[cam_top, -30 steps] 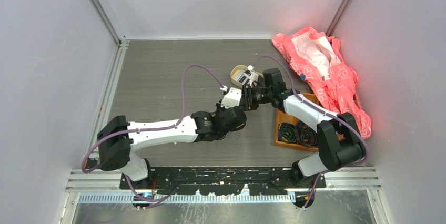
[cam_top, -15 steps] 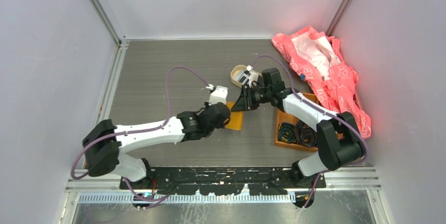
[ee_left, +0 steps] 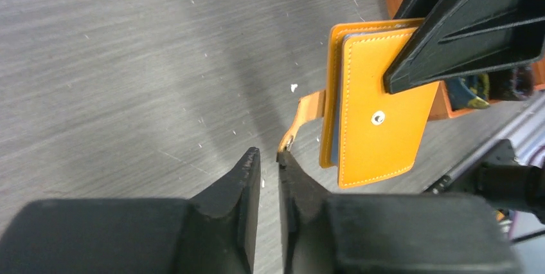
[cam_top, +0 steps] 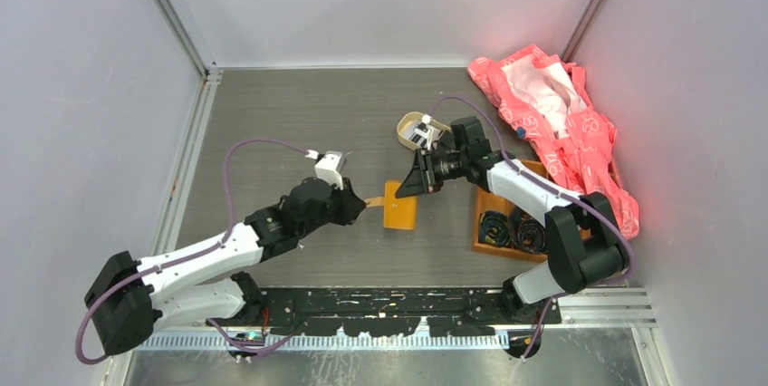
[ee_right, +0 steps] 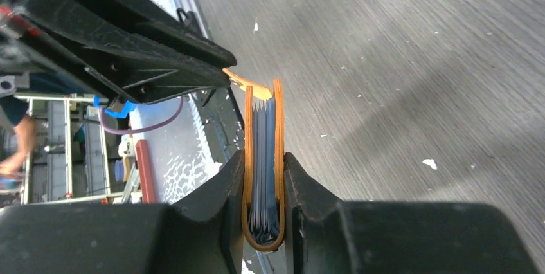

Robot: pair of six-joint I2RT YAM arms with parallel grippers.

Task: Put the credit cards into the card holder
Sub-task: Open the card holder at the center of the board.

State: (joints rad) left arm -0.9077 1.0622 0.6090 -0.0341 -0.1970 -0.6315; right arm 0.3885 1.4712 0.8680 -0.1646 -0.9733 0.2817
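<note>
The card holder [cam_top: 399,206] is a flat orange wallet with a round snap stud, and it hangs folded well above the table. My right gripper [cam_top: 409,188] is shut on its folded spine, and blue-grey leaves show between the covers [ee_right: 262,126]. In the right wrist view the fingers [ee_right: 263,161] press both covers. A thin orange strap [ee_left: 307,114] trails from the holder [ee_left: 379,113] toward my left gripper [ee_left: 268,153]. Its end touches one fingertip. The left jaws stand a narrow gap apart with nothing between them. No loose credit cards can be made out.
An oval beige tin [cam_top: 415,130] with something white and dark inside sits behind the right gripper. An orange wooden tray [cam_top: 479,216] with dark rolled items lies at the right. Crumpled pink wrapping [cam_top: 552,123] fills the back right corner. Grey walls enclose the table.
My left arm has drawn back to the left, away from the right gripper. Its jaws closed, then parted slightly. The holder now shows hanging from the right gripper, strap pulled out leftward.
</note>
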